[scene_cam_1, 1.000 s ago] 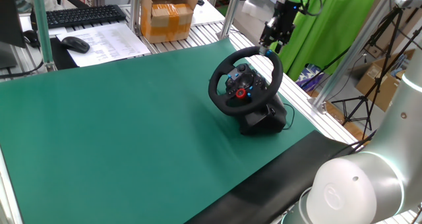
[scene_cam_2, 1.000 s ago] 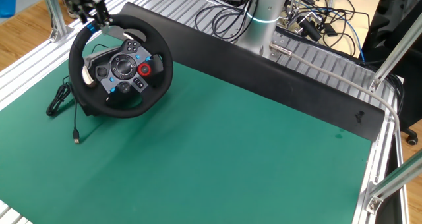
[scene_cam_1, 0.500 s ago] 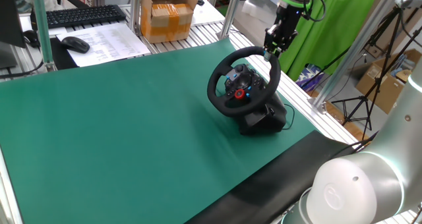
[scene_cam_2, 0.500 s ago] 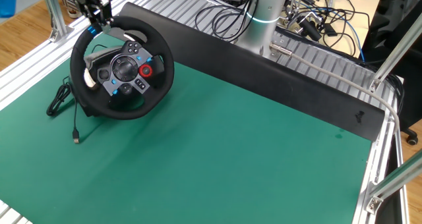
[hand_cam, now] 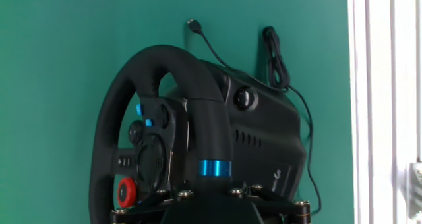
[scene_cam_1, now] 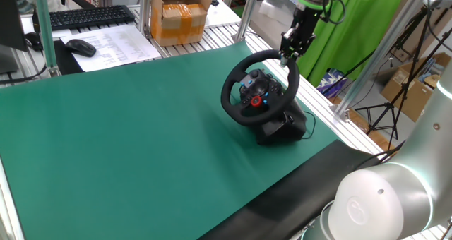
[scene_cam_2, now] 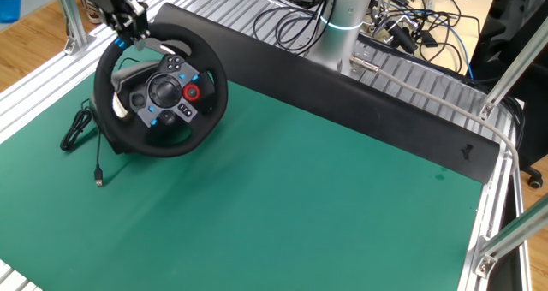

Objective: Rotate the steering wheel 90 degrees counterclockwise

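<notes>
The steering wheel [scene_cam_1: 258,90] stands tilted on its black base [scene_cam_1: 282,127] at the far right of the green mat; it also shows in the other fixed view [scene_cam_2: 163,94] and the hand view [hand_cam: 165,138]. My gripper [scene_cam_1: 287,55] is at the top of the rim, shut on it at the blue stripe [hand_cam: 214,168]. It shows in the other fixed view [scene_cam_2: 128,36] too. In the hand view only the gripper's body [hand_cam: 212,188] shows at the bottom edge, and the fingertips are hidden. The red centre knob [scene_cam_2: 192,92] sits right of the hub.
The wheel's cable [scene_cam_2: 81,130] trails on the mat beside the base. A cardboard box [scene_cam_1: 180,18], keyboard [scene_cam_1: 85,15] and mouse [scene_cam_1: 80,47] lie beyond the mat. Aluminium frame posts [scene_cam_1: 244,14] stand near the wheel. The arm's base [scene_cam_2: 342,17] and loose cables are behind the black strip.
My gripper has shifted a little along the top of the rim, and the wheel's hub and buttons have turned slightly with it. The base has stayed put.
</notes>
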